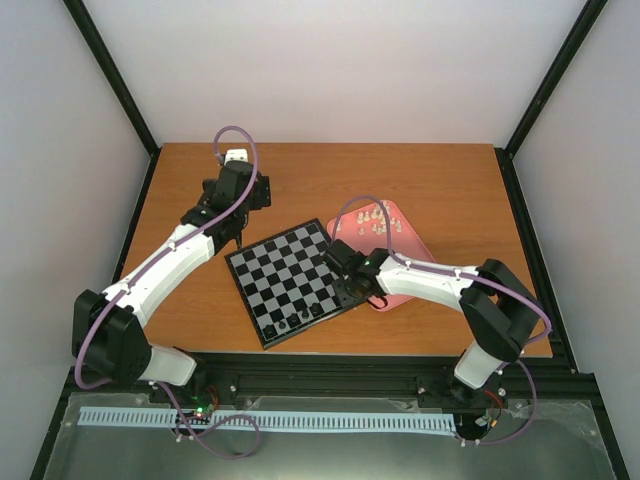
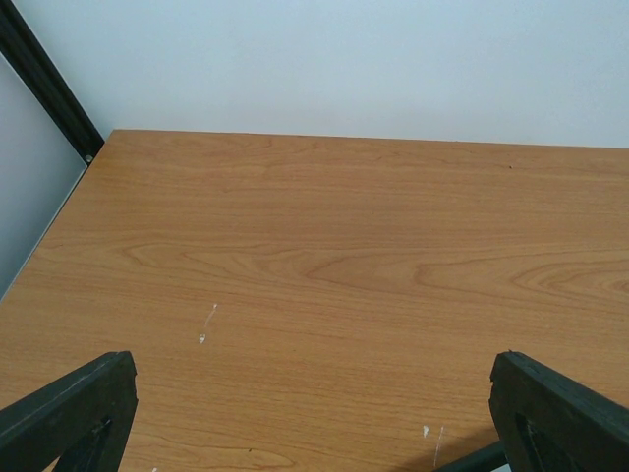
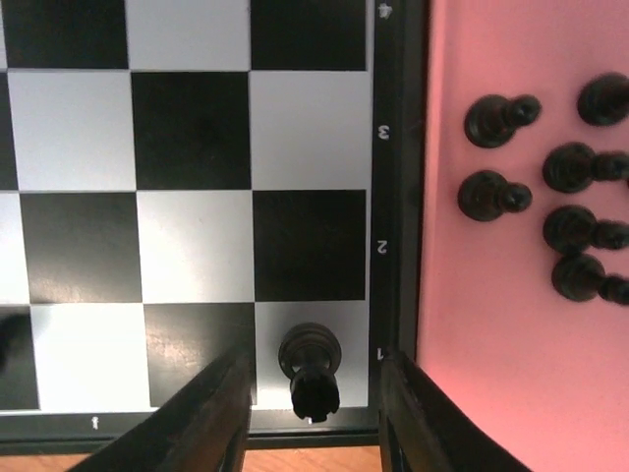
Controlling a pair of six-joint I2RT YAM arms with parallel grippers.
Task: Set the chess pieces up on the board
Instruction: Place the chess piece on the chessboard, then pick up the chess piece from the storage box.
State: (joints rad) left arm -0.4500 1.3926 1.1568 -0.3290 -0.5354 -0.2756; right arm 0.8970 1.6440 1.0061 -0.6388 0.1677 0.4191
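Here, on the wooden table (image 1: 450,180), the board (image 1: 285,270) is seen angled beside the pink tray (image 1: 410,240), where black chess pieces (image 3: 496,192) are laid. The left gripper (image 2: 310,393) is held spread over bare wood. The right gripper (image 3: 314,393) is parted around one black piece (image 3: 310,369) on a corner square, without touching it.

On board (image 3: 197,128) corner square, black piece (image 3: 309,372) is being straddled by parted right gripper (image 3: 314,418); 6 black pieces (image 3: 491,195) are being held in pink tray (image 3: 472,324).
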